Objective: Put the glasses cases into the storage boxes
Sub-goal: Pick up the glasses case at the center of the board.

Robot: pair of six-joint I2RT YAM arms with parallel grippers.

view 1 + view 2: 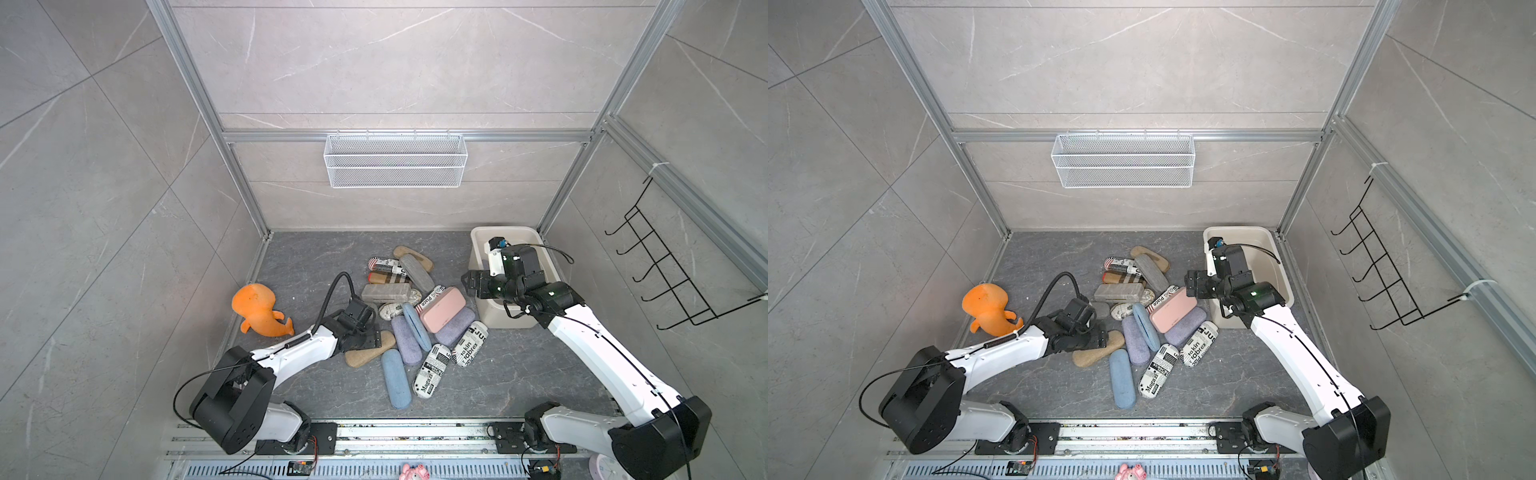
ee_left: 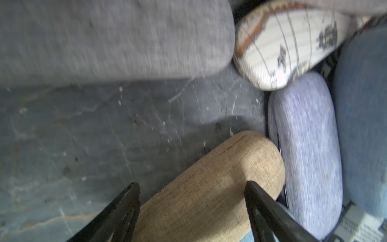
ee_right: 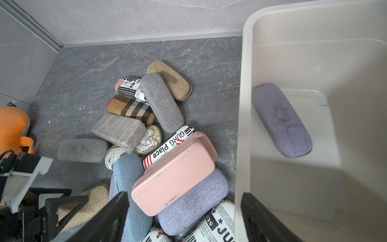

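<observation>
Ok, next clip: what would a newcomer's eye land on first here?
The jumbled pile of glasses cases mid-floor, topped by a pink case, draws the eye first. Next comes the orange plush toy alone at the pile's left. The cream storage box at the back right holds just one lilac case, while the left gripper straddles a tan case.
</observation>
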